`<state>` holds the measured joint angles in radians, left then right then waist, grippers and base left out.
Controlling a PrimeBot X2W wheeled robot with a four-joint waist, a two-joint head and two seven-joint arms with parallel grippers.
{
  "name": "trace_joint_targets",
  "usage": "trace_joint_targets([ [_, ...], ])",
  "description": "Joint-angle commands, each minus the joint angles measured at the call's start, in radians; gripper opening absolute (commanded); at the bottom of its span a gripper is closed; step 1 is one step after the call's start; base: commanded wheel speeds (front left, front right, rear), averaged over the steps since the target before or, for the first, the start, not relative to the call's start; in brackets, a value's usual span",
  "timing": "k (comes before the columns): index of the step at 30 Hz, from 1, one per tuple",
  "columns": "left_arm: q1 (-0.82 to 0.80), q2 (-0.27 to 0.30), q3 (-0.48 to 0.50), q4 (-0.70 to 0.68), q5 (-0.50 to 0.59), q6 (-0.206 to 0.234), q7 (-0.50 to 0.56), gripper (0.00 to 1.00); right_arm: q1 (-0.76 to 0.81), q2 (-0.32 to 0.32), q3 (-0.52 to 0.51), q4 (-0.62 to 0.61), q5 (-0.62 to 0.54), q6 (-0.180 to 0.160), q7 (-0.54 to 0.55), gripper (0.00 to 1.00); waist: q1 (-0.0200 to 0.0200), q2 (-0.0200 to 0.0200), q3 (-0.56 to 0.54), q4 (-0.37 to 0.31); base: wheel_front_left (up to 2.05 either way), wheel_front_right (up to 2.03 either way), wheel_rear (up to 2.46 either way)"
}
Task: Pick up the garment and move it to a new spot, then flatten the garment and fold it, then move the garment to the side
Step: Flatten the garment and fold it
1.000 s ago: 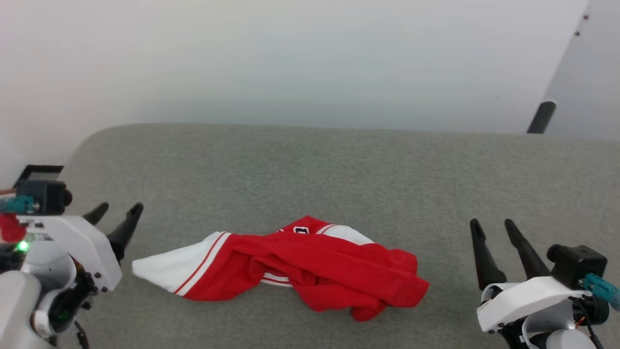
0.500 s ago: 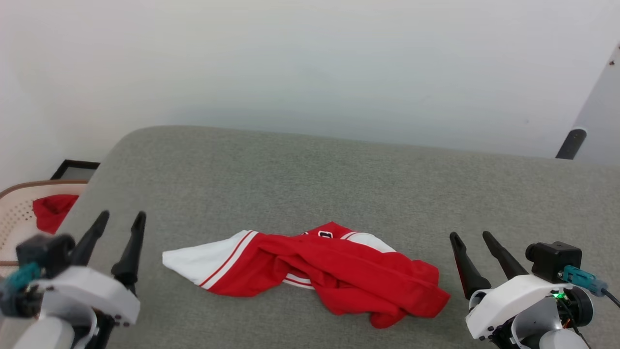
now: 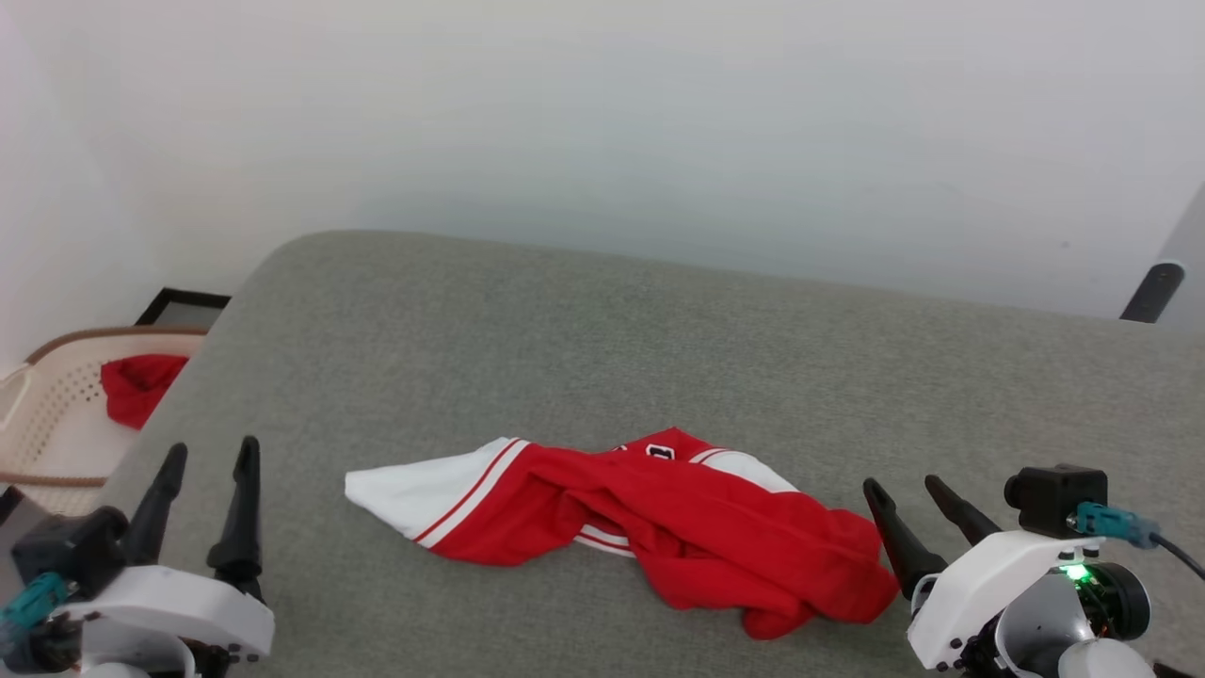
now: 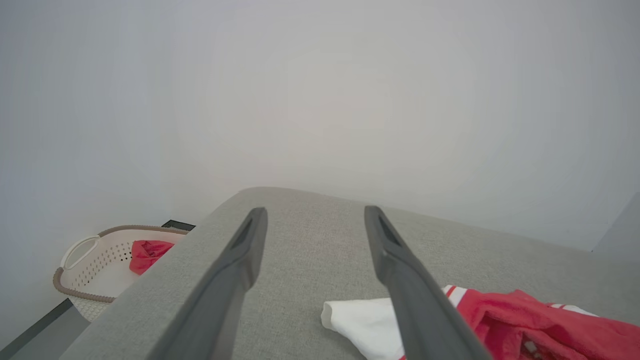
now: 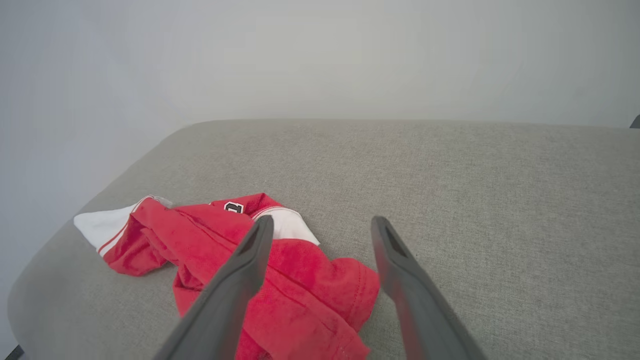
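The garment (image 3: 659, 527) is a red jersey with white panels and striped trim, lying crumpled on the grey cushioned surface (image 3: 584, 348) near its front edge. It also appears in the left wrist view as the garment (image 4: 525, 325) and in the right wrist view as the garment (image 5: 260, 265). My left gripper (image 3: 209, 457) hovers open at the lower left, well left of the white end. My right gripper (image 3: 906, 488) is open just beyond the garment's red right end, nothing between its fingers.
A cream laundry basket (image 3: 47, 414) with a red cloth (image 3: 136, 386) inside sits on the floor left of the surface; the basket (image 4: 95, 265) shows in the left wrist view too. A pale wall stands behind. A dark post (image 3: 1150, 292) rises at the far right.
The head camera has swung left, bringing the basket into view. The left gripper now points more upright, and the right gripper sits closer to the garment's right end. The garment lies unmoved.
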<state>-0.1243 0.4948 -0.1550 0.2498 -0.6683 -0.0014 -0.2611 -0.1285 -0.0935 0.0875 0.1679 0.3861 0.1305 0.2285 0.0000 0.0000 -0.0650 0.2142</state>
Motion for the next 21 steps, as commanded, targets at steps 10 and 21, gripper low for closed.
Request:
trace_joint_targets([
  [10, -0.007, -0.086, 0.056, 0.006, 0.082, -0.066, -0.003, 1.00, -0.055, -0.035, 0.017, -0.002, 0.037, 0.000, 0.211, 1.00, 0.0000, 0.0000, 0.046, 0.061, 0.00, 0.00, 0.00],
  [21, -0.064, -0.171, 0.076, 0.014, 0.132, -0.109, -0.003, 1.00, -0.122, -0.031, -0.012, 0.021, -0.011, 0.000, 0.478, 1.00, 0.0000, 0.0000, 0.152, 0.100, 0.00, 0.00, 0.00],
])
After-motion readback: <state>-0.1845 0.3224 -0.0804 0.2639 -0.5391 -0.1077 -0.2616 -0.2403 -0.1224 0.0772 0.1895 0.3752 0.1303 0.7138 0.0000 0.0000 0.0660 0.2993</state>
